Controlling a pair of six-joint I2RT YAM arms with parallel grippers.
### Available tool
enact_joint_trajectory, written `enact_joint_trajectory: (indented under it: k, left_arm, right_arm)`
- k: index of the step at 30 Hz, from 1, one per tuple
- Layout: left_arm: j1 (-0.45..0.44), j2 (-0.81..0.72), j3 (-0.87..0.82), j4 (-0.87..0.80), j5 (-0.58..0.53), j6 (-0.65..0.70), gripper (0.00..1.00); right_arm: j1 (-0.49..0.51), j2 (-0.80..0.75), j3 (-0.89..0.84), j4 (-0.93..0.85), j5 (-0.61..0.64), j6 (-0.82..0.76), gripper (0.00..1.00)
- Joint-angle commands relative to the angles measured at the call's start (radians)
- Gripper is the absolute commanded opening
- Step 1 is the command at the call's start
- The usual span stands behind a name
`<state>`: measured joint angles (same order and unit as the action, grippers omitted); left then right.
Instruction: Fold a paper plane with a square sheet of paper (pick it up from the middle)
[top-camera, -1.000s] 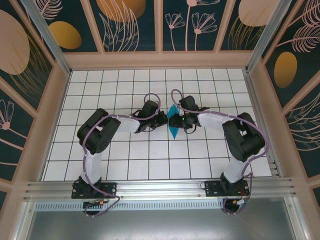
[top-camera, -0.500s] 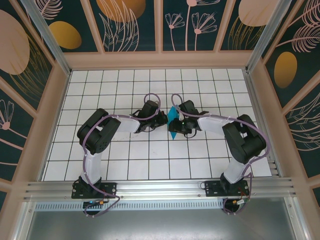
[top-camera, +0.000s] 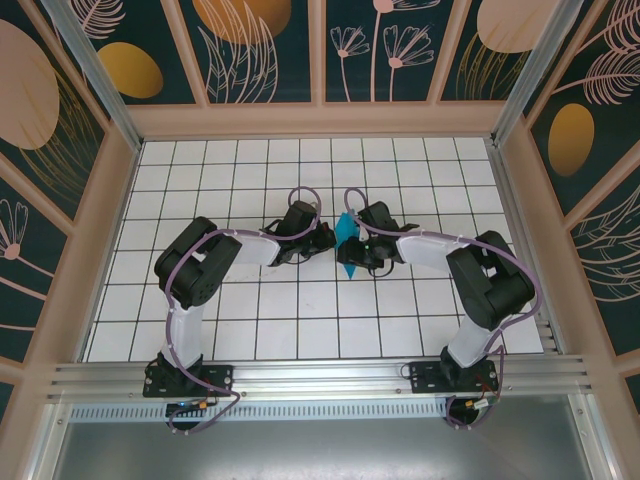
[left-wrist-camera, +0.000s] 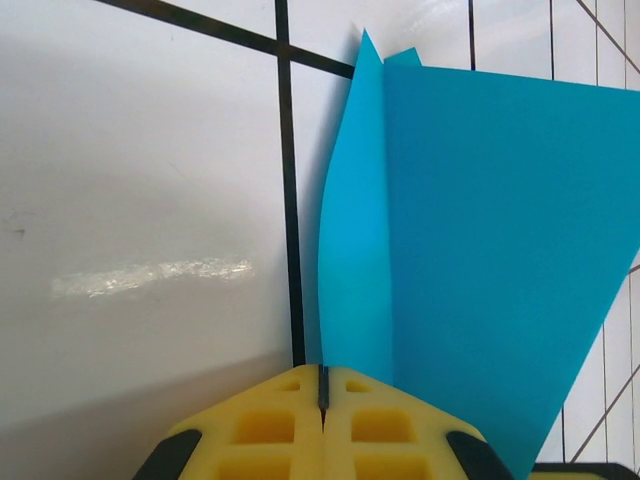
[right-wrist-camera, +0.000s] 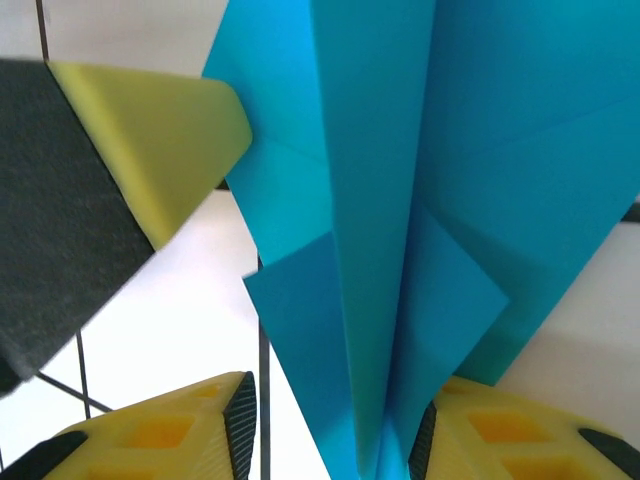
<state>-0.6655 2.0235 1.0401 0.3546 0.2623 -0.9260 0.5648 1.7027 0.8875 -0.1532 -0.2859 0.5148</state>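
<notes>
The left gripper (left-wrist-camera: 322, 388) is clenched, seemingly pinching the folded teal-blue paper sheet (left-wrist-camera: 480, 240) upright; the right gripper (right-wrist-camera: 335, 405) straddles its crease, jaws parted.

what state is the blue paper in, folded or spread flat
Folded. The paper shows layered flaps and creases meeting along a narrow spine in the right wrist view.

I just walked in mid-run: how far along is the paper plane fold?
Done: the folded paper carries layered diagonal creases and a long centre fold. In hand: the left gripper is shut on its edge, while it passes between the open fingers of the right gripper. Left: probably the wing folds.
</notes>
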Motion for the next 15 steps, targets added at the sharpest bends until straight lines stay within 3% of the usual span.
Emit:
enact_joint_trajectory:
  k: [1,15]
  left_arm:
    - [0.009,-0.006,0.006,0.006,0.027,-0.004,0.00]
    - [0.009,-0.007,0.009,0.005,0.041,-0.005,0.00]
  right_arm:
    - [0.006,0.021,0.041,-0.006,0.048,0.007,0.46]
    - [0.007,0.074,0.093,-0.067,0.130,0.007,0.45]
